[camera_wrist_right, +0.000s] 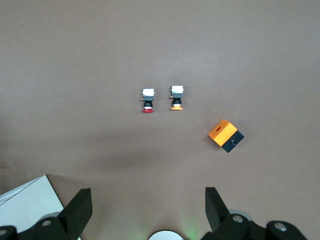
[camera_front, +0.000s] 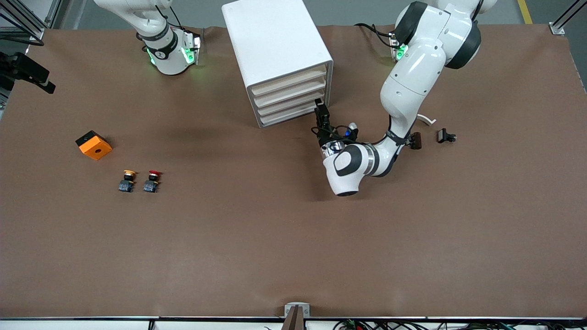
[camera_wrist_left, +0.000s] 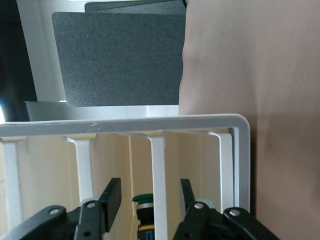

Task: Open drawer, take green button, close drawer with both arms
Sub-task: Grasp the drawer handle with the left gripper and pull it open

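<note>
The white cabinet (camera_front: 275,41) stands at the robots' edge of the table, its four cream drawer fronts (camera_front: 289,103) all pushed in. My left gripper (camera_front: 321,113) is at the front of the lower drawers, at the end nearest the left arm. In the left wrist view its fingers (camera_wrist_left: 112,197) stand apart astride a white shelf edge (camera_wrist_left: 157,165), touching nothing that I can see. The green-capped button (camera_wrist_left: 143,199) shows between them, lying inside the slot just above the lowest one. My right gripper (camera_wrist_right: 147,197) waits open, high over the table by its base.
An orange box (camera_front: 94,145) lies toward the right arm's end. A yellow-capped button (camera_front: 128,180) and a red-capped one (camera_front: 152,179) stand nearer the camera. Two small dark parts (camera_front: 416,140) (camera_front: 445,135) and a white curved piece (camera_front: 426,119) lie beside the left arm.
</note>
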Tool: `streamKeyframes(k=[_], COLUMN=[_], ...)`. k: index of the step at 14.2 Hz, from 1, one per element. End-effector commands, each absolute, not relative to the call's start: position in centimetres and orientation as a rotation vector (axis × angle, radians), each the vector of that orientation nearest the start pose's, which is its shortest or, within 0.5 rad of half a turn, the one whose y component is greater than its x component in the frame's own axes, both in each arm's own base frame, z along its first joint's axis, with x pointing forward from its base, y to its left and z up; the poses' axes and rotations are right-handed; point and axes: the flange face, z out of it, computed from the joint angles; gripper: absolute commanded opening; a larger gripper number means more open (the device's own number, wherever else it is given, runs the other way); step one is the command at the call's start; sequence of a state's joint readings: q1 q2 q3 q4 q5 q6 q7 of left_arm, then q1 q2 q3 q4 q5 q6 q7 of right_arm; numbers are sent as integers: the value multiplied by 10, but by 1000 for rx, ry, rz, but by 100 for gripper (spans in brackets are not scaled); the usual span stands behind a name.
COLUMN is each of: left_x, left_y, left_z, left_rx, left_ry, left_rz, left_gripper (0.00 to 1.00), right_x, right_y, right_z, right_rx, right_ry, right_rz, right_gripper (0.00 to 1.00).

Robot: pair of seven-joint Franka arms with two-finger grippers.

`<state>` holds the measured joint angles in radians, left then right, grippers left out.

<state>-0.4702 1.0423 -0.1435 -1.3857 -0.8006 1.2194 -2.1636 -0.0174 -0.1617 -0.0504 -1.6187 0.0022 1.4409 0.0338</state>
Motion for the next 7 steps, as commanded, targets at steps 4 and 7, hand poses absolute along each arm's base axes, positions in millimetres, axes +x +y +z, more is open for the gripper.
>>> streamKeyframes(k=[4, 7], left_x=[425, 420], left_y=[-421, -425], left_z=[103, 102], left_rx=[-1150, -1159], left_ry=[-1411, -1401], left_rz=[1268, 1255], left_gripper=[53, 39], right_x=[482, 483], right_y=[-37, -37], right_z=[684, 686], right_rx=[-3128, -3129], right_ry=[184, 179], right_rz=[7, 0], right_gripper=[100, 100])
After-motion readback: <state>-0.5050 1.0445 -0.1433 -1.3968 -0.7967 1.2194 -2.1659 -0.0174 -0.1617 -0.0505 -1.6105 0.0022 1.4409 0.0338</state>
